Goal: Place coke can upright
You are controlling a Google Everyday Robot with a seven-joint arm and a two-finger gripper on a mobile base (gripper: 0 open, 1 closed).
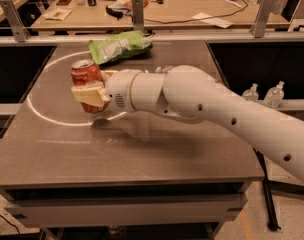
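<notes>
1. Left of the table (142, 154): a thin white ring of light (28, 104) curves across the grey-brown top. Its near arc passes below the can.

2. The coke can (85, 76) is inside this ring, on the left half of the table. It is red with a silver top. It stands close to upright, top uppermost, with a slight lean. Its lower end sits just over a dark shadow on the surface. I cannot tell whether the base touches the table.

3. The gripper (88, 91) is at the can, over the left half of the table, pointing left. It is clamped on the can's lower body. One cream-coloured finger (87, 95) lies across the front of the can. The opposite finger is hidden behind it. The jaws are open only as wide as the can.

4. A green snack bag (119, 45) lies flat at the far edge of the table. It is behind the can and to its right, and clear of it.

5. The white arm (192, 96) reaches in from the lower right and runs across the table's middle to the wrist.

6. Right of the table: two small clear bottles (263, 94) stand side by side on a lower ledge, well apart from the can.
</notes>
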